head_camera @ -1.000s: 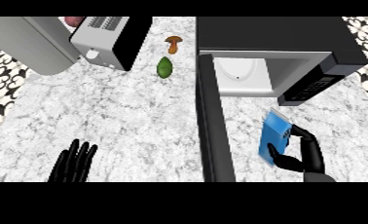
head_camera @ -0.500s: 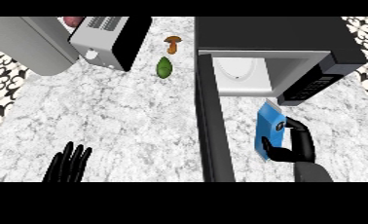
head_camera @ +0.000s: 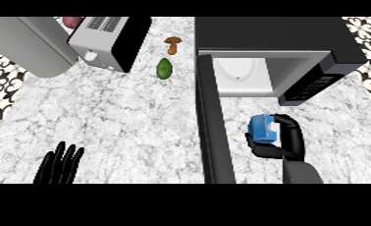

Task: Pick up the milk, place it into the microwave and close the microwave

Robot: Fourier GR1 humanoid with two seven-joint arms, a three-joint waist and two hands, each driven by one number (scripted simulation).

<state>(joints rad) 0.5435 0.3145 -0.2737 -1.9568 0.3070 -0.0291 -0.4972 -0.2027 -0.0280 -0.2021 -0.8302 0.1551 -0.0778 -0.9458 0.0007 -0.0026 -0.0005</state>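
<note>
— Marble-patterned white counter (head_camera: 130,117), and what sits on it, counted?

— One blue rectangular milk carton (head_camera: 261,129), one black microwave with a white inside (head_camera: 279,48) at the counter's far right corner, its one dark door (head_camera: 214,127) swung open towards the near edge. One silver-and-black toaster (head_camera: 109,41) near the far left corner, one grey rounded metal appliance (head_camera: 33,45) just beside it at the left edge (I cannot tell what it is). One green oval fruit (head_camera: 164,68) and one small brown mushroom (head_camera: 172,44) lie apart from each other between the toaster and the microwave. Two black hands.

— The right hand?

— The black right hand (head_camera: 279,144) has its fingers and thumb curled round the milk carton, gripping it from the right side and from below. The carton is upright, held just in front of the microwave's open cavity, right of the door, and outside the cavity.

— And the other?

— The black left hand (head_camera: 59,166) rests at the near left edge of the counter, fingers straight and pointing up, holding nothing.
</note>
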